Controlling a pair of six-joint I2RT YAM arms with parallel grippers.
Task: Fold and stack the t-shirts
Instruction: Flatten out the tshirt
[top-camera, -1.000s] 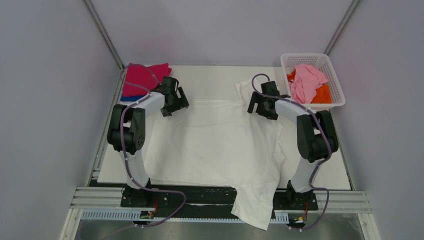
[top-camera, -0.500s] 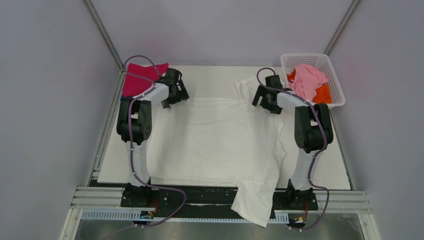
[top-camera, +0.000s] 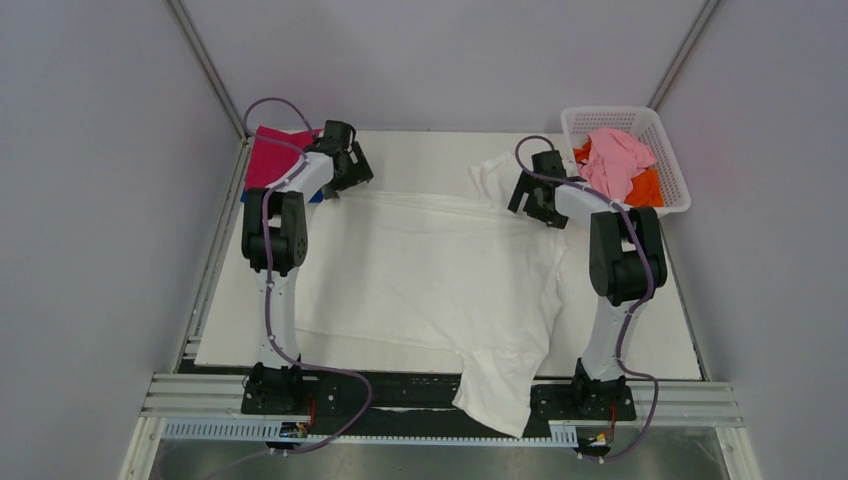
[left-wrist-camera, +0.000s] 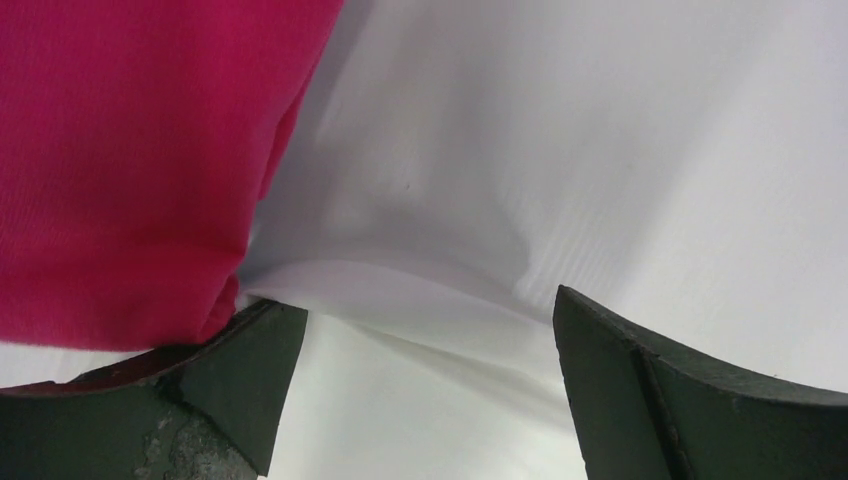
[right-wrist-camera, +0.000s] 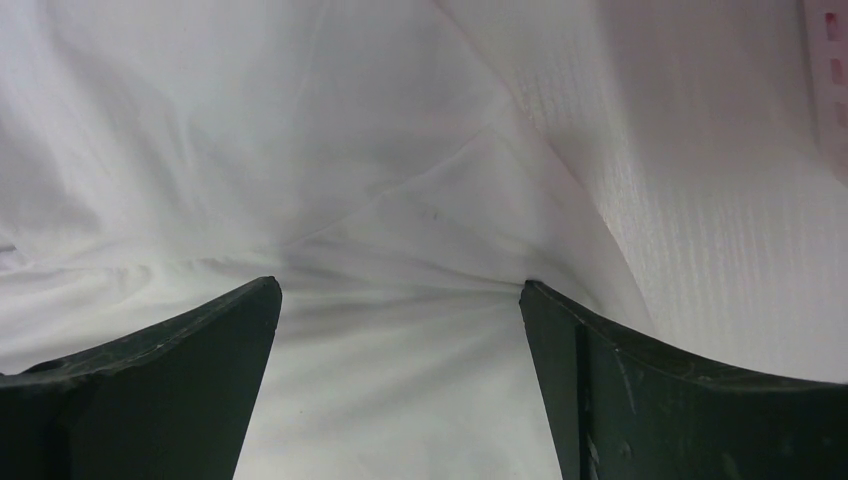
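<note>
A flat white table board (top-camera: 660, 340) carries a large white cloth t-shirt (top-camera: 430, 270), spread across its middle with one part hanging over the near edge. At the far right, a white plastic lattice basket (top-camera: 676, 172) holds a crumpled pale pink tee (top-camera: 612, 160) and an orange tee (top-camera: 648, 188). A magenta tee (top-camera: 268, 160) lies at the far left. The left gripper (left-wrist-camera: 425, 305) and the right gripper (right-wrist-camera: 400, 285) sit at the white shirt's far edge, fingers wide apart over cloth folds, clamping nothing.
</note>
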